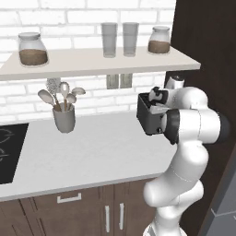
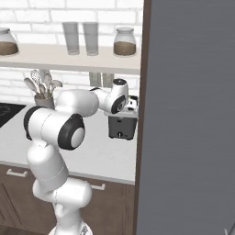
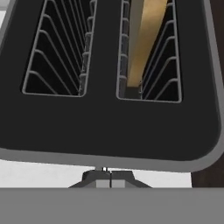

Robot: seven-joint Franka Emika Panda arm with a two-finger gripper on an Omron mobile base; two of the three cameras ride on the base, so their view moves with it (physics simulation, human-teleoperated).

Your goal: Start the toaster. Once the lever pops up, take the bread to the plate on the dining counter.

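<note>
Toaster (image 2: 123, 124) w/ bread (image 3: 146, 39) in 1 slot, on grey worktop (image 1: 87, 147) by brick wall (image 1: 27, 99); claw (image 3: 107, 177) closed, empty.

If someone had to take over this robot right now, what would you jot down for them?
Claw: shut, empty, hanging just past the front edge of the toaster, looking down on its top.
Toaster: on the grey worktop, far right by the dark wall.
Bread: sitting in one slot; the other slot is empty.
Done: arm brought to the toaster.
Can't tell: whether the lever is pressed yet.
Left: start the toaster if not started, wait for the pop, then carry the bread to the plate on the dining counter.
</note>
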